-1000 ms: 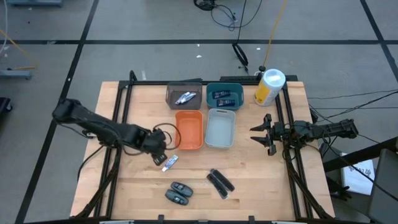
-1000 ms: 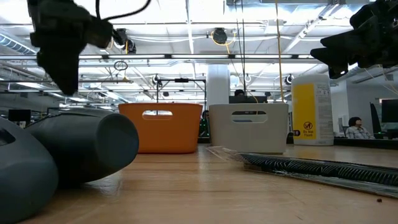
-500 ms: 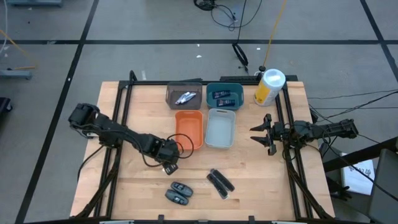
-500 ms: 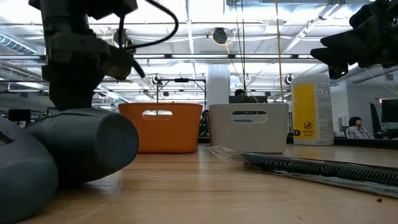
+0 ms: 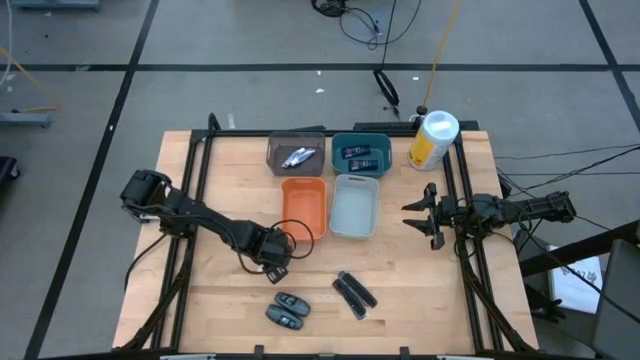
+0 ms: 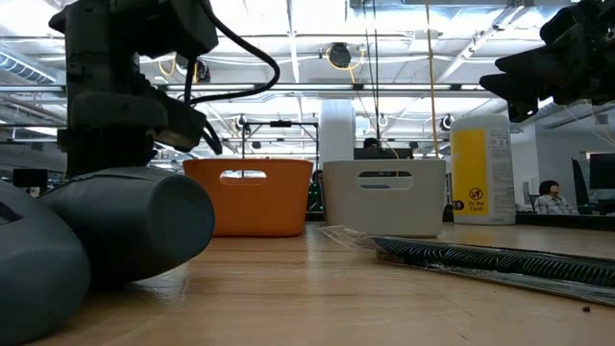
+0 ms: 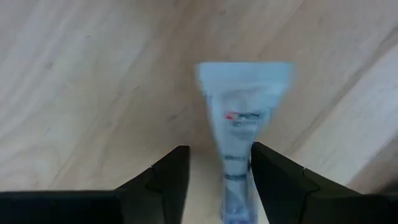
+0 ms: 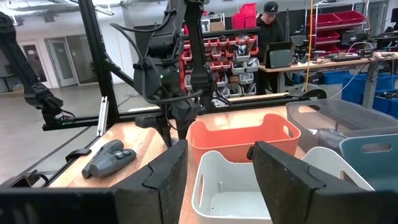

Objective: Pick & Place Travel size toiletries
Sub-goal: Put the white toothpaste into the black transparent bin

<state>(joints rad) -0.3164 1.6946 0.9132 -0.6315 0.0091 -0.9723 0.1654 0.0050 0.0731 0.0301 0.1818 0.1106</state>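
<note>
Four bins stand in a square block on the wooden table (image 5: 420, 290): the grey bin (image 5: 272, 148) holds one silvery-white tube (image 5: 298, 157); just beside it the teal bin (image 5: 337, 141) holds two dark blue tubes (image 5: 361, 154); the orange bin (image 5: 304, 233) and the white bin (image 5: 353, 232), on the near side of those two, show nothing inside; a yellow-and-white canister (image 5: 432, 140) stands near the teal bin, on the side away from the grey one. The left gripper (image 5: 274, 265) is down at the table just off the orange bin's near corner, its fingers (image 7: 166, 176) parted with a second silvery-white tube (image 7: 240, 130) lying between them on the wood, not clamped. Farther from the orange bin lie two dark grey ovals (image 5: 286, 311) side by side and, near them, two slim black bars (image 5: 354, 294). The right gripper (image 5: 419, 216) hangs beside the white bin, fingers spread, holding nothing.
</note>
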